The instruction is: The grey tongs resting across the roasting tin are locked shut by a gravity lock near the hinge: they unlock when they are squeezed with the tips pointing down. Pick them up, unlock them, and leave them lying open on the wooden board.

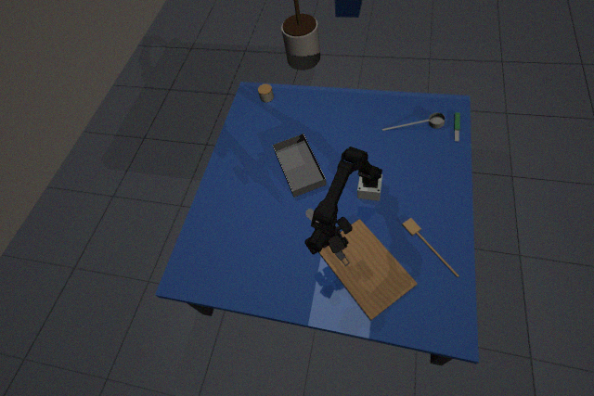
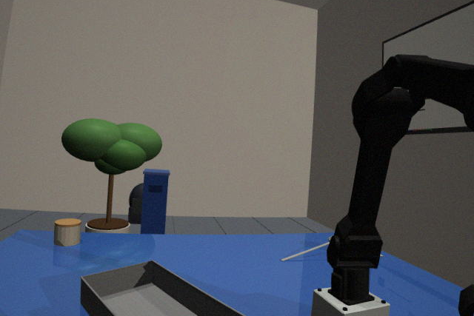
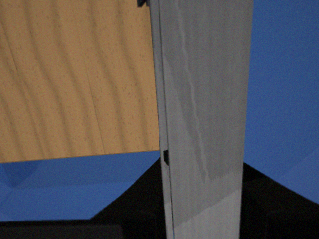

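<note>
Clamped on the grey tongs (image 3: 204,100), the gripper (image 1: 335,248) hangs over the near-left end of the wooden board (image 1: 379,276), just below centre in the top view. The wrist view shows the tongs as a broad grey strip running top to bottom through the middle of the frame, so their long axis lies across the line of the fingers, roughly level, ends sticking out on either side of the gripper and the tips not pointing down toward the table. In that view the board's grain fills the upper left and the blue table (image 3: 279,75) shows on the right and below the board's edge, so the tongs hang about over the board's edge, not over its middle. Whether the arms of the tongs have sprung apart cannot be told; only one flat grey face shows.

The coming move turns on this: the board's long axis runs from the gripper toward the lower right of the top view, so most of the landing surface lies that way, and carrying the tongs further along it before lowering would probably keep them wholly on the wood.

Just right of the board lies a wooden spatula (image 1: 429,245), apart from it and out of the path. Behind the gripper, toward the frame's centre, stands the arm's base (image 1: 369,187), then the roasting tin (image 1: 298,163), with no tongs across it. Farther up sit a ladle (image 1: 415,121) and a green marker (image 1: 457,125) at upper right and a small lidded jar (image 1: 264,92) at upper left. Nothing stands on the board in the way.
</note>
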